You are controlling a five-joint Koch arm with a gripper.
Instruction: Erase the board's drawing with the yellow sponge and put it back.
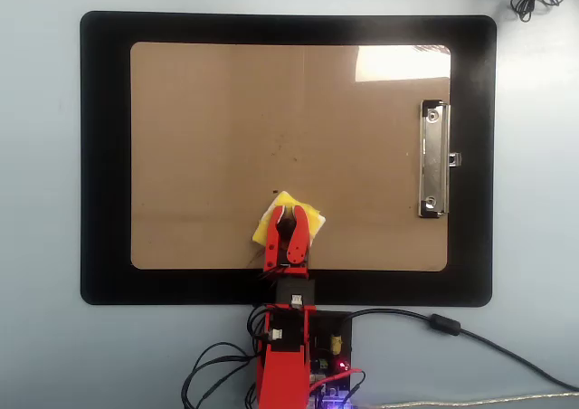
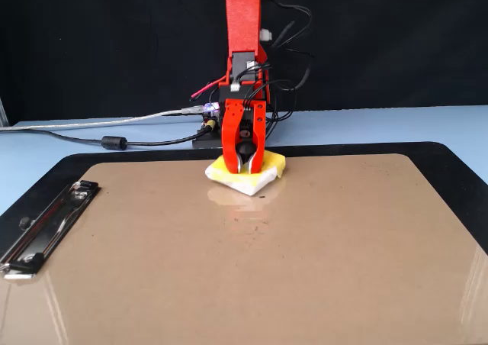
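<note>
A: What could go wrong for you here?

B: Your pincer [image 2: 244,165] grips the sponge [image 1: 308,217] only by its black knob [image 2: 244,148]. Press too hard or tilt, and the sponge could twist loose or skid off the board [image 1: 208,128] onto the black mat [image 1: 104,156]. It sits near the board's edge closest to the arm's base.

A: How does the sponge look?

B: Small, roughly square, yellow with a white edge, lying flat and turned cornerwise. I see only faint specks mid-board; I cannot tell whether any drawing remains.
</note>
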